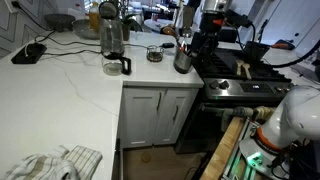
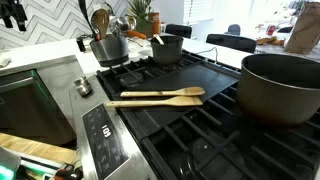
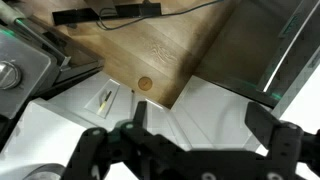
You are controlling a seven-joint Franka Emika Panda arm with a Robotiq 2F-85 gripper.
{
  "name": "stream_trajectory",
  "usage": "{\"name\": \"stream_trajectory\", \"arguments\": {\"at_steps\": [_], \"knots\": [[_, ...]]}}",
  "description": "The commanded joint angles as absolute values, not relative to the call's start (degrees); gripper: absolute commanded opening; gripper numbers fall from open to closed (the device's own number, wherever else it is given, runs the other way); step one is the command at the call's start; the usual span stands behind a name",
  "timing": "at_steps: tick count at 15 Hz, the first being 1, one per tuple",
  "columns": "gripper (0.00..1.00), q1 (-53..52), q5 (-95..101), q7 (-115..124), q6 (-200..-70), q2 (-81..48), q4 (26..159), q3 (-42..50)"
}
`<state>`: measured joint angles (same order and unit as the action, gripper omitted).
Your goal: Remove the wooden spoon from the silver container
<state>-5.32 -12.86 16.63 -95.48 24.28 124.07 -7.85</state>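
The silver container (image 1: 183, 61) stands on the white counter at the stove's edge, with utensils sticking out of its top. The wooden spoon (image 1: 185, 40) stands in it. In an exterior view the container (image 2: 108, 48) sits at the far end of the stove, and the spoon's tan bowl (image 2: 100, 20) rises above it. My gripper (image 3: 198, 122) shows in the wrist view, open and empty. It faces a wooden floor and white surfaces, far from the container. My white arm (image 1: 291, 115) is low beside the stove front.
A glass carafe (image 1: 112, 45) and a small glass jar (image 1: 154, 53) stand on the counter (image 1: 70, 90) near the container. Two wooden spatulas (image 2: 155, 96) lie on the stove. A dark pot (image 2: 166, 48) and a big pot (image 2: 280, 85) stand on the burners. A cloth (image 1: 55, 163) lies on the counter front.
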Motion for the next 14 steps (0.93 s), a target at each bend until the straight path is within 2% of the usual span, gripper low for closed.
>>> {"name": "stream_trajectory", "arguments": {"at_steps": [1, 9, 14], "knots": [[1.00, -5.0, -12.9, 16.5, -95.3, 24.2, 123.9, -8.1], [1.00, -5.0, -12.9, 16.5, -95.3, 24.2, 123.9, -8.1], [1.00, -1.0, -12.5, 23.4, -98.5, 27.9, 124.2, -6.4]]}}
